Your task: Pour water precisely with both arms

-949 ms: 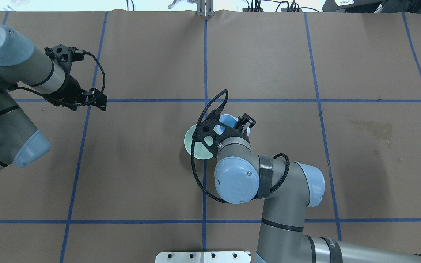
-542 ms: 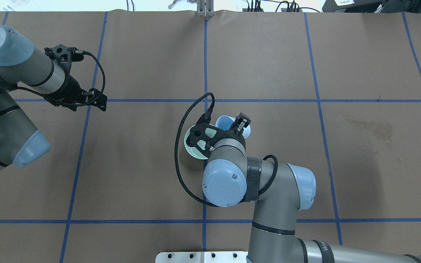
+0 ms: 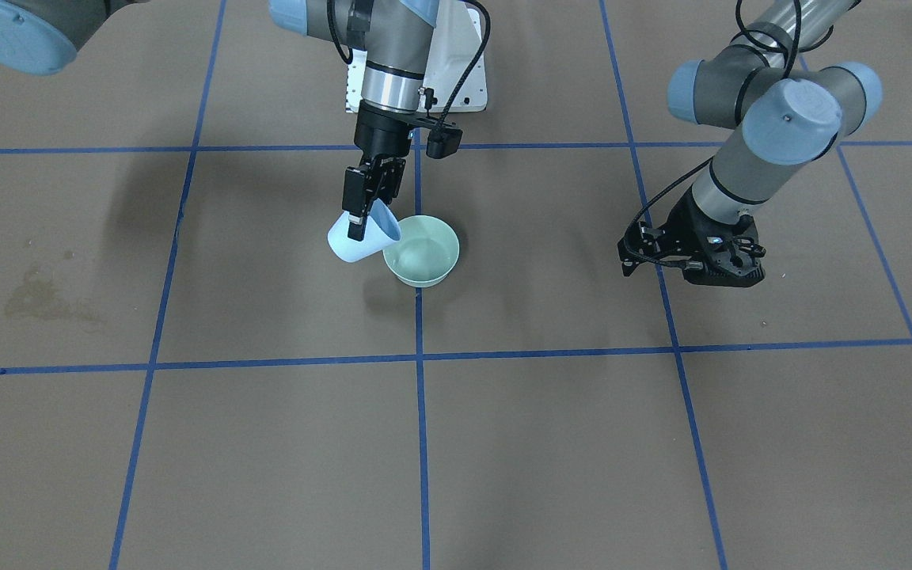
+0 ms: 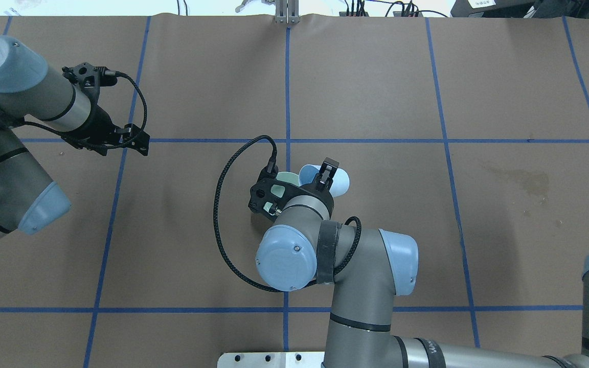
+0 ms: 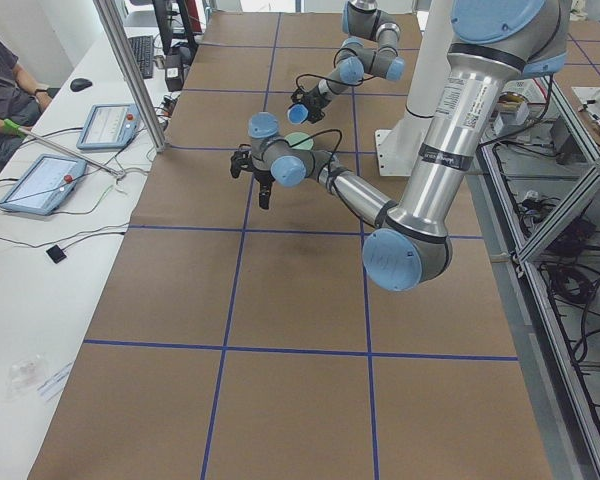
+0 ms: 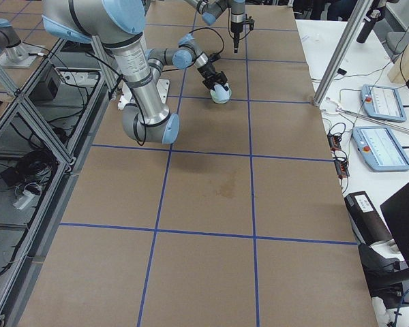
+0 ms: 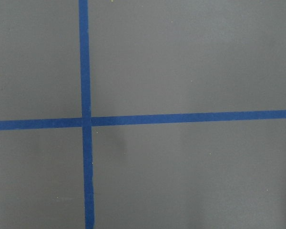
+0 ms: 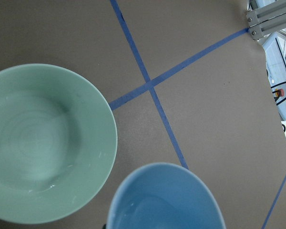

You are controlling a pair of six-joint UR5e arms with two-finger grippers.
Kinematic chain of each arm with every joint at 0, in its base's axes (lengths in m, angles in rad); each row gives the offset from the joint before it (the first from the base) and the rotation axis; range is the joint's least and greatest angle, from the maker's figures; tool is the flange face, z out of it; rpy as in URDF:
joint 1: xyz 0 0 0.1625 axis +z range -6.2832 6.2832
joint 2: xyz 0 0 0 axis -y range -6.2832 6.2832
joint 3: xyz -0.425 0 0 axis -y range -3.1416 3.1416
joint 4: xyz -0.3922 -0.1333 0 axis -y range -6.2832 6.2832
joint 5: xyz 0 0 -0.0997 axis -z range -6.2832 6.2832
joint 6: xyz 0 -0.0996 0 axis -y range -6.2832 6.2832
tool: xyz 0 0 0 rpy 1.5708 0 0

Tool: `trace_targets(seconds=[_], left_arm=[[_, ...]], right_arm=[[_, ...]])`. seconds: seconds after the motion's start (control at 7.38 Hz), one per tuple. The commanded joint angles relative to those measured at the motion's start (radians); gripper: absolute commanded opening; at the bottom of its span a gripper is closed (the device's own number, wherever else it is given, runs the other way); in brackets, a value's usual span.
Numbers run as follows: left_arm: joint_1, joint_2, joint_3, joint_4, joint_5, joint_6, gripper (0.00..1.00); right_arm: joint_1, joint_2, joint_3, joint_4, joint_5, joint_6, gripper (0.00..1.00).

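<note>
My right gripper is shut on the rim of a light-blue cup and holds it tilted, mouth towards a pale-green bowl on the table. In the overhead view the right gripper and cup sit beside the bowl, which the wrist mostly hides. In the right wrist view the bowl and the cup show close together; the water shows only as faint whitish glints low in the bowl. My left gripper hangs open and empty far to the left, but on the right in the front view.
A dark damp stain marks the brown paper at the right. Blue tape lines divide the table into squares. The white pedestal plate sits at the near edge. An operator's desk with tablets lies beyond the far side.
My right arm has swung left and its wrist has turned, carrying the cup with it; the wrist now covers more of the bowl. The left arm has not moved.
</note>
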Motion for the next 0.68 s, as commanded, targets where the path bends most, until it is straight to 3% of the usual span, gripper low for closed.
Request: trace_targets(seconds=[0.0, 0.54], left_arm=[[0.000, 0.001, 0.000, 0.000, 0.000, 0.000, 1.00], [0.000, 0.002, 0.000, 0.000, 0.000, -0.003, 1.00]], right_arm=[[-0.001, 0.039, -0.044, -0.017, -0.001, -0.078, 0.41], [-0.011, 0.048, -0.064, -0.080, -0.064, -0.186, 0.40]])
